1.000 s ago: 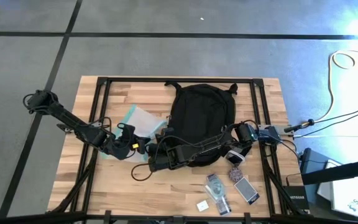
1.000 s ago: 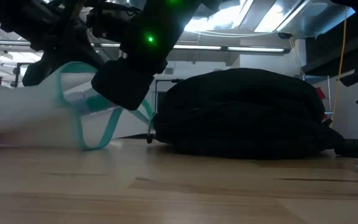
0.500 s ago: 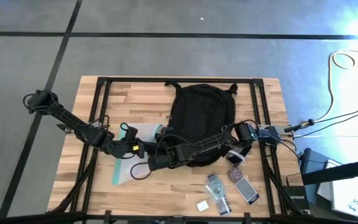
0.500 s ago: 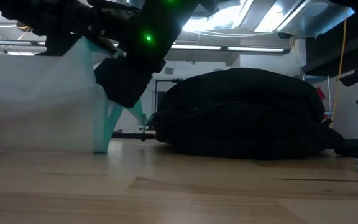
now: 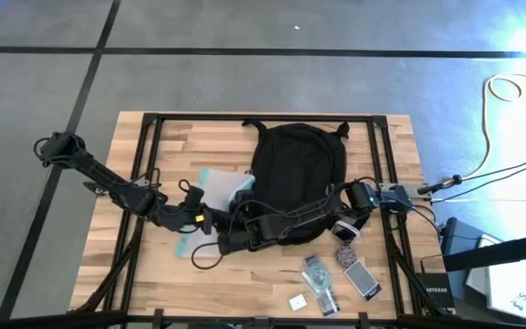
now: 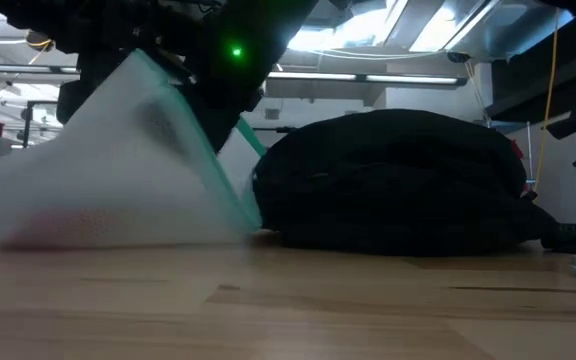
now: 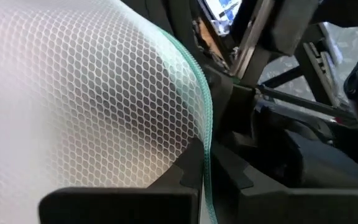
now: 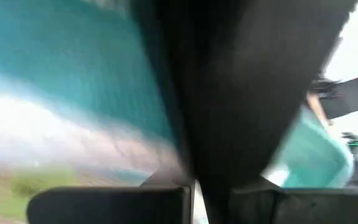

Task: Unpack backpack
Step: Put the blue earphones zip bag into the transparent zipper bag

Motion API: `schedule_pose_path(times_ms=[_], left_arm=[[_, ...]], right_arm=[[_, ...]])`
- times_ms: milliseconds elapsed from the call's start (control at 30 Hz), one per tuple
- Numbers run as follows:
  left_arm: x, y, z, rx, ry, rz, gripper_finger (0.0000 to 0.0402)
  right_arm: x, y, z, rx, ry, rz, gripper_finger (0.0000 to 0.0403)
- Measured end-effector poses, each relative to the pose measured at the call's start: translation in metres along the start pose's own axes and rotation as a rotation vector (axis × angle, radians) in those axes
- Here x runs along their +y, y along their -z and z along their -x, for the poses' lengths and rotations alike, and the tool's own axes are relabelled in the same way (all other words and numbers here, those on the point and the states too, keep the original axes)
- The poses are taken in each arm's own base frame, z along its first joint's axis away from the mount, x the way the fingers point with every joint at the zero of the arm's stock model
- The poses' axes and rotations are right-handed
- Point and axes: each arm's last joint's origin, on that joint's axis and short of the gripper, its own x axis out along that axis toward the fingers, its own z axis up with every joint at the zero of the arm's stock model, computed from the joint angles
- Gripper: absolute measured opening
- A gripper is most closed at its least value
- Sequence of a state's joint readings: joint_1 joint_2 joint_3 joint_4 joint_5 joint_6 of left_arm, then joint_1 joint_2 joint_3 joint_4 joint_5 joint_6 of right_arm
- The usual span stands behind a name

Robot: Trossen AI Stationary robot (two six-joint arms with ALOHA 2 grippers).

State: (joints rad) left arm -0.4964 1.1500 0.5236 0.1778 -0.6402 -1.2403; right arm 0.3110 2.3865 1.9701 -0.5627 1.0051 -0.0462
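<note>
Both end effectors are closing fully on the clear teal-edged pouch (image 5: 215, 185): the left end effector (image 5: 201, 217) is pinching its mesh side along the teal seam, and the right end effector (image 5: 229, 239) is clamping an edge just beside it. The pouch is tilting up off the surface (image 5: 245, 283), beside the backpack (image 5: 298, 178), which is lying in the middle at the far side. To do this step well, the two arms should be moving together so the thin mesh is not tearing, carrying the pouch clear of the straps toward open wood, away from the small items (image 5: 341, 270) near the front right.
</note>
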Motion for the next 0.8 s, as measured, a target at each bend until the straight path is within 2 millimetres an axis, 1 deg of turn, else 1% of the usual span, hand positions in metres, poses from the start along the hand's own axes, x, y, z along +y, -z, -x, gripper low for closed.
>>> schedule_pose_path(times_ms=[100,200,267,367,467,567,600,667,800], left_arm=[[0.0,0.0,0.0,0.009,0.001,-0.002,0.0001],[0.0,0.0,0.0,0.009,0.003,-0.011,0.0001],[0.0,0.0,0.0,0.01,0.002,-0.012,0.0001],[0.0,0.0,0.0,0.01,0.002,-0.021,0.0001],[0.0,0.001,0.0,0.034,0.012,-0.047,0.0001],[-0.001,0.003,0.0,0.084,0.033,-0.085,0.0001],[-0.001,0.003,0.001,0.092,0.037,-0.097,0.0001],[-0.001,0.003,0.001,0.097,0.039,-0.102,0.0001],[-0.001,0.002,0.0,0.092,0.037,-0.1,0.0001]], right_arm=[[-0.011,-0.001,0.021,0.01,0.024,0.063,0.0],[-0.022,-0.002,0.043,0.018,-0.096,0.068,0.0],[-0.02,0.0,0.05,0.037,-0.211,0.071,0.0],[-0.012,0.007,0.053,0.07,-0.356,0.095,0.0],[-0.004,0.013,0.047,0.069,-0.387,0.054,0.0],[0.005,0.022,0.041,0.081,-0.398,0.06,0.0],[0.006,0.025,0.042,0.087,-0.403,0.064,0.0],[0.006,0.032,0.048,0.103,-0.441,0.059,0.0],[0.001,0.045,0.073,0.104,-0.547,0.017,0.0]])
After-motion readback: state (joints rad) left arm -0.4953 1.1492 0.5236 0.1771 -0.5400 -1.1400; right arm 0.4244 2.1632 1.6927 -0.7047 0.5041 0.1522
